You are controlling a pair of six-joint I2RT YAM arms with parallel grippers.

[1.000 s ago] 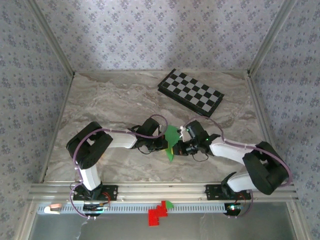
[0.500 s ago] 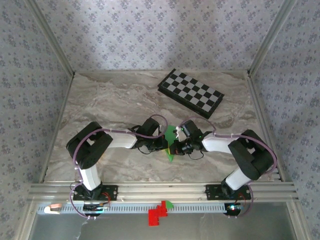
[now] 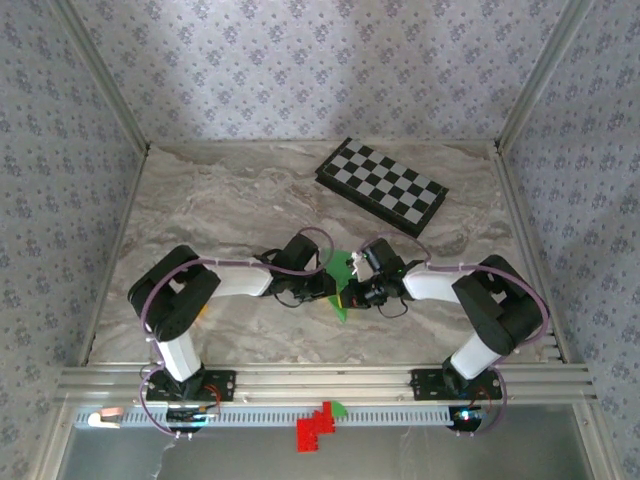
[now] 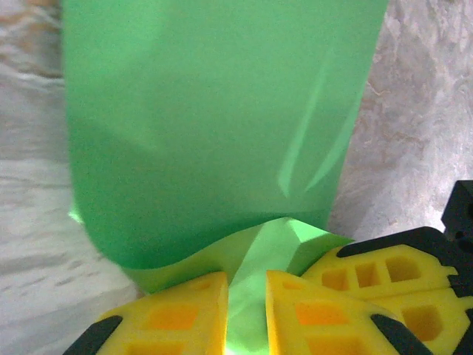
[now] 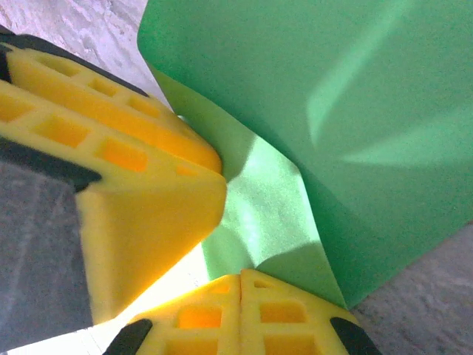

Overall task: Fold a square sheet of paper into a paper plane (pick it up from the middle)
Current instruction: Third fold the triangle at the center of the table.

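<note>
A: Counting fast: one green paper (image 3: 341,283), one checkerboard (image 3: 382,187), two arms, two pincers.
B: Where's the paper sitting?
A: It's standing up off the desk (image 3: 230,210), about mid-width and nearer the near edge, between the two pincers, which are meeting nose to nose there. It's curling over on itself, with a fold running down into the fingers.
B: Right pincer (image 5: 240,285)?
A: Its yellow pads are pressing flat together on the paper's lower edge, pinching it.
B: Left pincer (image 4: 246,310)?
A: Its pads are standing a narrow gap apart. A strip of the paper is running through the gap, and the pads aren't squeezing it.
B: Anything else around?
A: The checkerboard is lying at an angle near the far right corner, well apart from the paper. A red block cluster (image 3: 317,428) and a small green piece (image 3: 338,408) are lying on the rail below the near edge. From above, both arms are crowding the paper and hiding most of it.
</note>
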